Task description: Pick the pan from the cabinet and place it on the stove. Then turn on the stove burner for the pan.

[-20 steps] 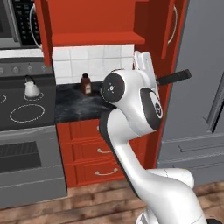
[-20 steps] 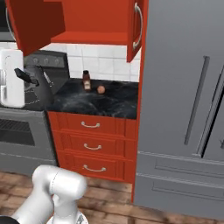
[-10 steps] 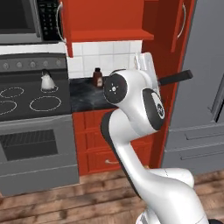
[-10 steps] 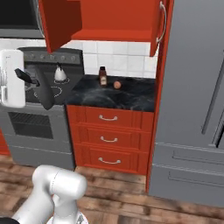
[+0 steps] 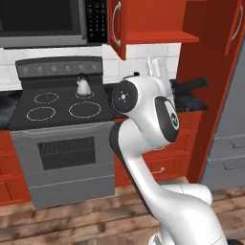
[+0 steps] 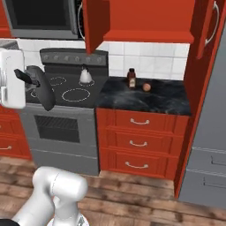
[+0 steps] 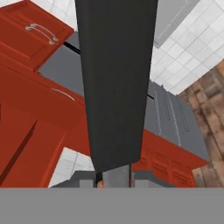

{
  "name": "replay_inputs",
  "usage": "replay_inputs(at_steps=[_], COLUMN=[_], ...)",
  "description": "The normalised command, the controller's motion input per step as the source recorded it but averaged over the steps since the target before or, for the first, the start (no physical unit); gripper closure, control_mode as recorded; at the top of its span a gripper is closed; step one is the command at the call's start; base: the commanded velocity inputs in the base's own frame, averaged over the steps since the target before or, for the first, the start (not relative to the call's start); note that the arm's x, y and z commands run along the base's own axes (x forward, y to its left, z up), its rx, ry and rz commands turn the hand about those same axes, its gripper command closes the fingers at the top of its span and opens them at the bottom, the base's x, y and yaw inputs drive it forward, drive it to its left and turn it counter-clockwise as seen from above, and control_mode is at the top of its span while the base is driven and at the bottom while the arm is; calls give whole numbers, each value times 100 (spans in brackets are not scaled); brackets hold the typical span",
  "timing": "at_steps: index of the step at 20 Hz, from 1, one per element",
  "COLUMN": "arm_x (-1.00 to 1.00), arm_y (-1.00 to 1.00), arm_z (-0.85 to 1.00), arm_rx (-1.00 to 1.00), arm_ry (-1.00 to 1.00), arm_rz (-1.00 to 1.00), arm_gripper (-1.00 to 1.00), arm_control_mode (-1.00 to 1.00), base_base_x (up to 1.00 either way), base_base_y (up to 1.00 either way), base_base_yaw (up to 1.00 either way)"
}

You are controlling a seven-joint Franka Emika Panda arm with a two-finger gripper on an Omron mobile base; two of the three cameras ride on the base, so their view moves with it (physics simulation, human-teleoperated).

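The gripper (image 6: 22, 75) is clenched on the pan's long black handle, and the pan (image 6: 43, 90) hangs in the air at the left edge of the right base view, tilted steeply so its round body droops below the grip, in front of the stove (image 6: 66, 95). In the left base view the handle (image 5: 191, 84) pokes out to the right of the white arm at mid-frame, while the pan body is hidden behind the arm. In the hand view the handle (image 7: 116, 83) runs as a broad dark bar from the top of the frame down to the gripper.

The main risk, as I judge it, is the grip itself: even holding a thin handle at its base, close to the pan's body, can let the pan swivel or slip, and it already hangs at a slant. If it is lowered like that, its rim would strike the glass top first and it could skid or settle crooked, off a ring.

The white kettle (image 6: 85, 76) stands on the rear right ring; a wide swing toward the back could knock it. The open cabinet door (image 6: 95, 22) juts out at upper centre, just above the stove, and a high carry could clip it.
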Motion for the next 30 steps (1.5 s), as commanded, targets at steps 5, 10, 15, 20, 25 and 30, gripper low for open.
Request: replay_inputs(at_steps=[5, 10, 15, 20, 25, 30], arm_x=[0, 0, 0, 0, 0, 0], arm_y=[0, 0, 0, 0, 0, 0], arm_z=[0, 0, 0, 0, 0, 0], arm_rx=[0, 0, 0, 0, 0, 0], arm_ry=[0, 0, 0, 0, 0, 0], arm_rz=[0, 0, 0, 0, 0, 0], arm_gripper=[100, 100, 100, 100, 100, 100], arm_control_mode=[100, 100, 100, 100, 100, 100], base_base_x=[0, 20, 42, 51, 53, 52], base_base_y=[79, 66, 43, 23, 24, 48], base_base_yaw=[0, 0, 0, 0, 0, 0])
